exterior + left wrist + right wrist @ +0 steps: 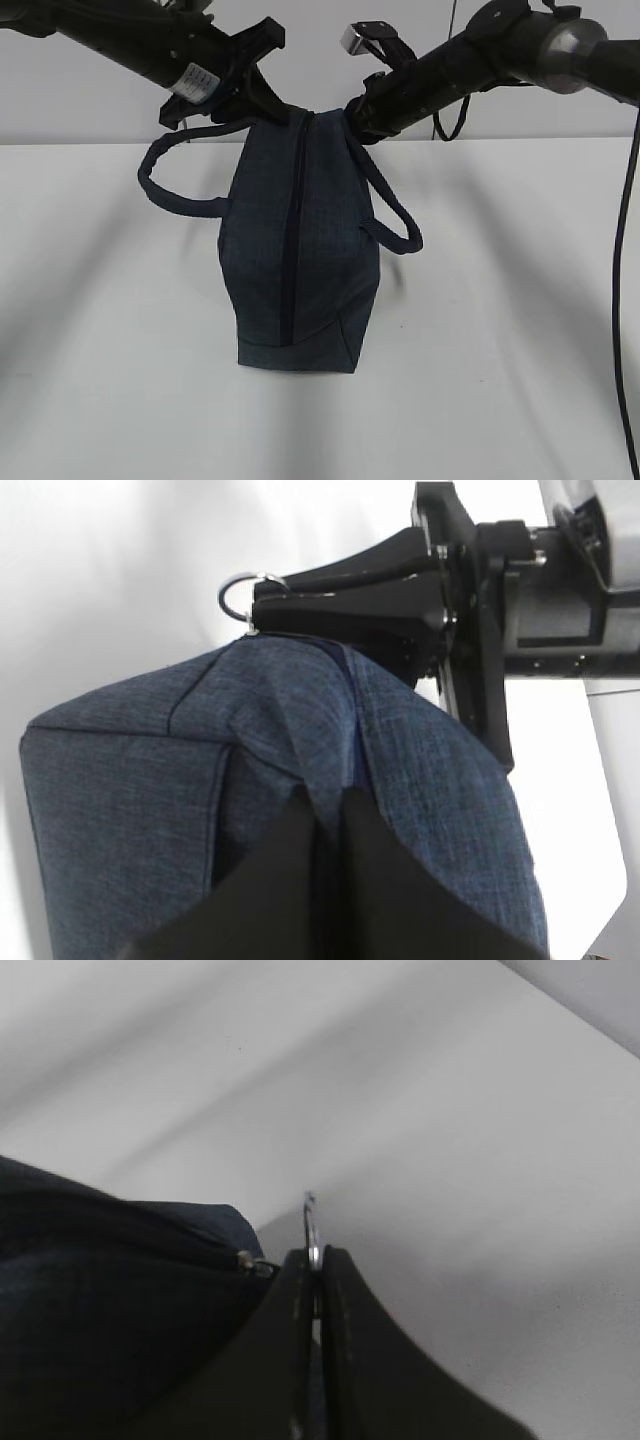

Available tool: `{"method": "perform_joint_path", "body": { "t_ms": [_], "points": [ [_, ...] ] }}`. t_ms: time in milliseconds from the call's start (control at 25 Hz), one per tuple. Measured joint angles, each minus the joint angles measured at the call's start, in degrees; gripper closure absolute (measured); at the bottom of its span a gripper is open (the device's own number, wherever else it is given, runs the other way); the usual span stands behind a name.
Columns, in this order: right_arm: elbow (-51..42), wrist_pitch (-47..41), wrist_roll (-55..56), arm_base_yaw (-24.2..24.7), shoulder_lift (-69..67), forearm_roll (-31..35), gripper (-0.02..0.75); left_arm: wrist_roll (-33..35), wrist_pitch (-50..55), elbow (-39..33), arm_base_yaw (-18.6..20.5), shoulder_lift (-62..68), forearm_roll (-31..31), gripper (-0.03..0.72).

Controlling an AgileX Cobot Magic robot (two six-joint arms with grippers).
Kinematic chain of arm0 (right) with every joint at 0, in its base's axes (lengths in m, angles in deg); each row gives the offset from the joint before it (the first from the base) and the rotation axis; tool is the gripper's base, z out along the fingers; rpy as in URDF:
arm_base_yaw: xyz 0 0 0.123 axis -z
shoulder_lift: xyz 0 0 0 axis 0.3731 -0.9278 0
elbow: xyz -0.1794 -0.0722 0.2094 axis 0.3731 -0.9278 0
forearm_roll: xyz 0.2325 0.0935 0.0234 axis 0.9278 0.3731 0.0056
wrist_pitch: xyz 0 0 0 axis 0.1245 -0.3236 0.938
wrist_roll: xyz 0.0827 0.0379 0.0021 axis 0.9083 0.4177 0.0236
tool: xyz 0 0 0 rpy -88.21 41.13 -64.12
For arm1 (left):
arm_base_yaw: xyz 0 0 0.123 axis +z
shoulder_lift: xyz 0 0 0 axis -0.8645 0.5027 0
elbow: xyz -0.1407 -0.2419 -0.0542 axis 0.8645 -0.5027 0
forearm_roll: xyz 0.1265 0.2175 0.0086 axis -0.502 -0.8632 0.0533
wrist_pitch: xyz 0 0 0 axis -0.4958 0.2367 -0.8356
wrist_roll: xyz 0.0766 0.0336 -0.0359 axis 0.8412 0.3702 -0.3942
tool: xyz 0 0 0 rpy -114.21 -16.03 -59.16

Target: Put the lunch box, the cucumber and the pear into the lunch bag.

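Observation:
The dark navy lunch bag (300, 250) stands on the white table with its zipper line (292, 220) running toward me. My left gripper (268, 108) is shut on a fold of the bag's fabric at its far top end, as the left wrist view shows (325, 805). My right gripper (352, 118) is shut on the metal ring pull (311, 1222) of the zipper at that same end. The ring also shows in the left wrist view (238, 592). The lunch box, the cucumber and the pear are out of view.
The bag's two loop handles hang out to the left (165, 180) and right (395, 215). A black cable (625, 300) hangs down at the right edge. A grey wall (100, 90) rises behind the table's far edge.

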Motion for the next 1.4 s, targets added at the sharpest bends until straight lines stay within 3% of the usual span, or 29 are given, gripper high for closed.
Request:
{"method": "perform_joint_path", "body": {
  "t_ms": [240,320,400,560,640,880,1200,1400],
  "points": [
    [0.1,-0.2,1.0,-0.1,0.1,-0.4,0.750,0.0,0.0,0.0,0.0,0.0,-0.5,0.666],
    [0.1,-0.2,1.2,-0.1,0.1,0.4,0.710,0.0,0.0,0.0,0.0,-0.2,-2.3,0.643],
    [0.1,0.4,1.5,0.0,0.1,0.5,0.583,0.0,0.2,0.0,0.0,-0.8,-4.9,0.524],
    [0.1,0.8,3.8,0.3,1.5,0.5,0.244,-0.3,0.8,0.1,0.5,-1.4,-8.2,0.184],
    [0.2,0.0,5.0,0.4,2.5,0.5,0.169,-0.4,2.2,0.1,1.5,-1.5,-8.5,0.121],
    [3.5,-9.6,14.3,0.5,4.5,-1.7,0.186,-0.7,8.2,0.1,5.1,-4.9,-11.5,0.140],
    [4.6,-11.2,38.9,0.5,6.8,-10.6,0.220,-7.8,16.7,0.1,5.1,-11.4,-31.5,0.147],
    [1.2,-11.3,50.6,0.1,11.5,-19.0,0.222,-12.5,21.6,0.1,5.1,-14.9,-39.3,0.148]
  ]
}}
